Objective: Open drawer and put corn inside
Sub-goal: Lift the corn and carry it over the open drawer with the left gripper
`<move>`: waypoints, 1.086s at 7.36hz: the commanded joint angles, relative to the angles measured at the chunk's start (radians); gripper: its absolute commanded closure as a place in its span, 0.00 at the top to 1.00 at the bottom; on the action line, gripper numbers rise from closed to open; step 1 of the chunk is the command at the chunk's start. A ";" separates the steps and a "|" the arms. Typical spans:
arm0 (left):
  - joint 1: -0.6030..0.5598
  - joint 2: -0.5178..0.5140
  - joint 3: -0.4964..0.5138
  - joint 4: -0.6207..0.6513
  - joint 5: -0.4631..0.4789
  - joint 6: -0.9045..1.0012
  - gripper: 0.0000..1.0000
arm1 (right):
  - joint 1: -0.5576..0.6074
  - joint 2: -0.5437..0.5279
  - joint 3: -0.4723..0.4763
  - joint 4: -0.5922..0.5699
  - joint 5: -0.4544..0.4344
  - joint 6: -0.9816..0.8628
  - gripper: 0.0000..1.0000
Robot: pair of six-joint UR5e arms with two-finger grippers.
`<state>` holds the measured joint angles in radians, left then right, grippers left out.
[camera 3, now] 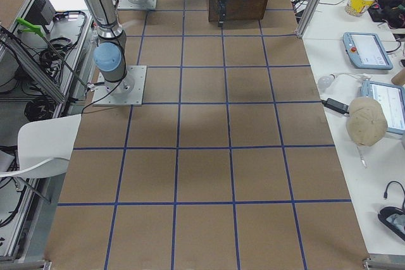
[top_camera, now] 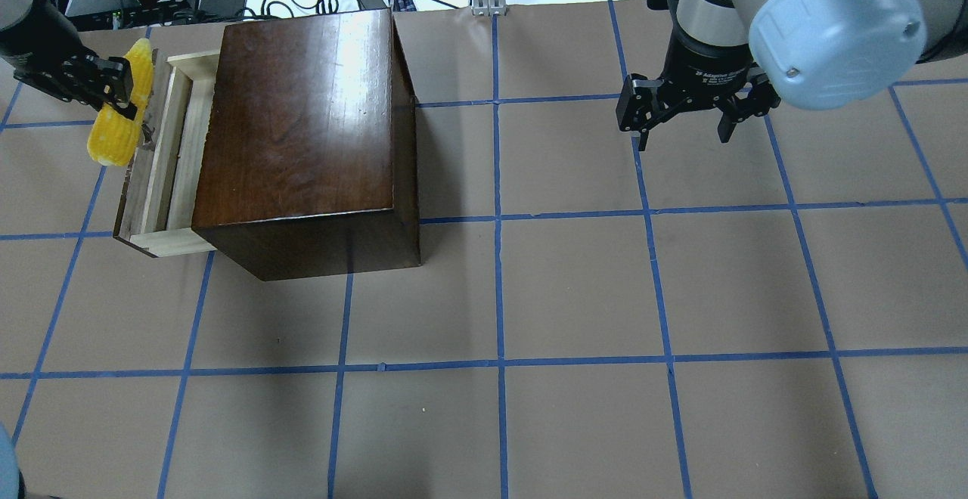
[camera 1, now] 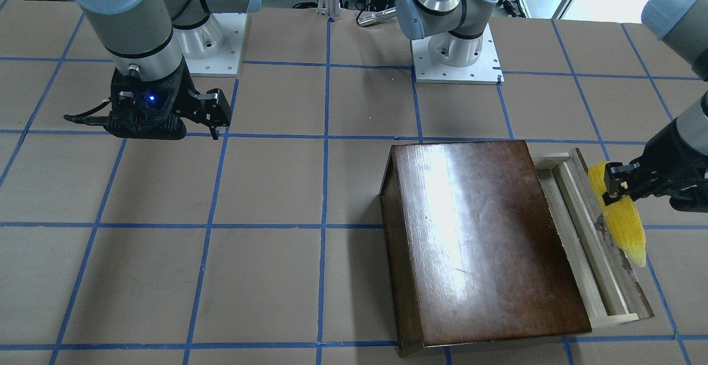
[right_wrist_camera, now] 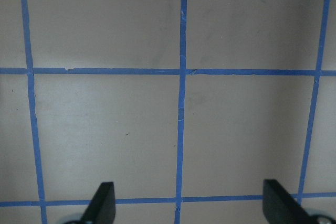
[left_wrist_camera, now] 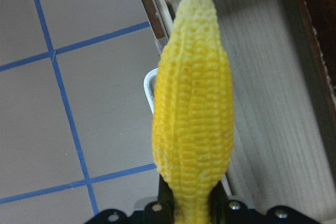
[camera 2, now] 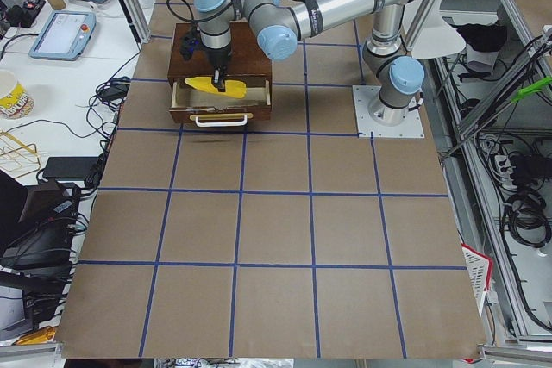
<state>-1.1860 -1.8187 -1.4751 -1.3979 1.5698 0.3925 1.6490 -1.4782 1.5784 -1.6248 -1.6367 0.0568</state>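
The dark-brown box (top_camera: 302,128) stands on the table with its pale wood drawer (top_camera: 170,159) pulled partly out. My left gripper (top_camera: 113,83) is shut on the yellow corn (top_camera: 113,136) at its thick end and holds it lengthwise above the drawer's front panel. In the left wrist view the corn (left_wrist_camera: 194,114) hangs over the front edge, with the drawer's pale floor (left_wrist_camera: 273,103) just to its right. In the front-facing view the corn (camera 1: 625,227) overlaps the drawer's outer edge (camera 1: 581,243). My right gripper (top_camera: 683,138) is open and empty, far from the box, over bare table (right_wrist_camera: 189,192).
The drawer has a white handle (left_wrist_camera: 149,85) on its front, under the corn. The table is brown paper with a blue tape grid (top_camera: 499,219). The arm bases (camera 1: 456,61) stand at the table's robot side. Cables and screens lie beyond the table's edges.
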 commanded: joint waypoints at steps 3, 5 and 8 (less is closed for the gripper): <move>-0.029 -0.016 -0.059 0.000 -0.014 -0.089 0.00 | 0.000 -0.001 0.000 0.000 0.000 0.000 1.00; -0.026 -0.019 -0.064 0.005 -0.014 -0.089 0.00 | 0.000 0.000 0.000 0.000 -0.002 0.000 1.00; -0.015 -0.031 -0.065 0.008 -0.014 -0.092 0.00 | 0.000 0.001 0.000 -0.001 -0.002 0.000 1.00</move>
<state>-1.2058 -1.8454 -1.5382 -1.3908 1.5562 0.3020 1.6490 -1.4778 1.5783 -1.6254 -1.6383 0.0568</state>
